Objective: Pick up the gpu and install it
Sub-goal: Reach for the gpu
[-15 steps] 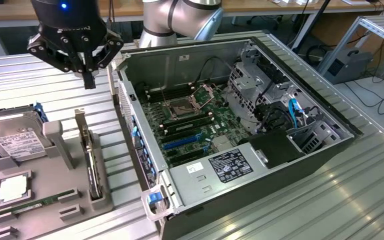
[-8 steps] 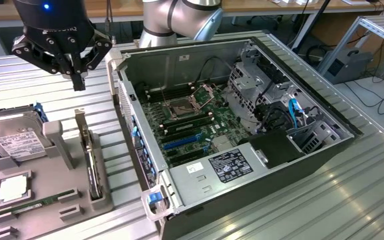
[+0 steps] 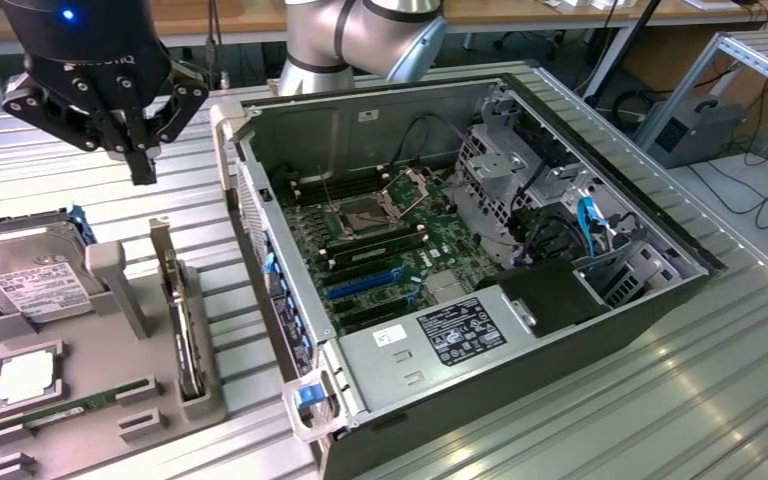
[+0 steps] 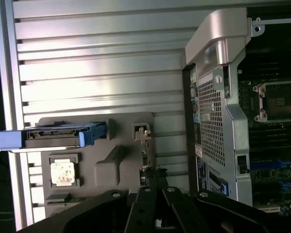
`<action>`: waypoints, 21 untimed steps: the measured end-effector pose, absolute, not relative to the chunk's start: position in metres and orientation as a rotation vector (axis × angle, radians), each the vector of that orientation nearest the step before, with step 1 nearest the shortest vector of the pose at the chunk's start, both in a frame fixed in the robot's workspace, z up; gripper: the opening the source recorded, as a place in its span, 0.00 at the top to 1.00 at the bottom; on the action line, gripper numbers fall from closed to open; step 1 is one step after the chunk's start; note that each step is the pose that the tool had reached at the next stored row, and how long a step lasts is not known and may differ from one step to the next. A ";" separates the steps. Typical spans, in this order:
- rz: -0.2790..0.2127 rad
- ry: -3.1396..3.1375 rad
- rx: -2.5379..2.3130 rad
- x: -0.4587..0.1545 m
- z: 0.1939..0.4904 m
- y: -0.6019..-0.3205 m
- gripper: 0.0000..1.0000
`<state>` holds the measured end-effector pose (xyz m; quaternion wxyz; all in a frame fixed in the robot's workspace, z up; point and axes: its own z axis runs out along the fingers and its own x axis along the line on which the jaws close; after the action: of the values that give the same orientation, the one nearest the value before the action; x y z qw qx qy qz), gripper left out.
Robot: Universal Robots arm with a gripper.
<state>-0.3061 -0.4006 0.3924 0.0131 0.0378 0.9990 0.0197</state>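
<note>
The gpu point(image 3: 187, 318) stood on its long edge in a slot of the grey tray point(image 3: 131, 370), on the tray's side nearest the open computer case point(image 3: 491, 250); its silver bracket point(image 3: 160, 245) rose at the tray's far end; the hard drive point(image 3: 27, 280) lay on the tray's opposite side. The gripper point(image 3: 144, 168) hovered high above the tray, roughly over the gpu, jaws pressed together and holding nothing. The card looked light, stiff and fragile, a thin board with exposed parts; its upper edge, standing proud of the tray, seemed the safest place to pinch, well away from the connector edge down in the slot.
</note>
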 end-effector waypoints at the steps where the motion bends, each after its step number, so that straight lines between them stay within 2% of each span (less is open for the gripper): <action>1: 0.062 3.112 0.118 -0.307 0.392 -0.404 0.89; 12: 0.061 3.113 0.118 -0.316 0.392 -0.442 0.89; 21: 0.061 3.113 0.118 -0.317 0.392 -0.453 0.89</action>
<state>-0.3167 -0.4533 0.3921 0.0131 0.0378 0.9990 0.0196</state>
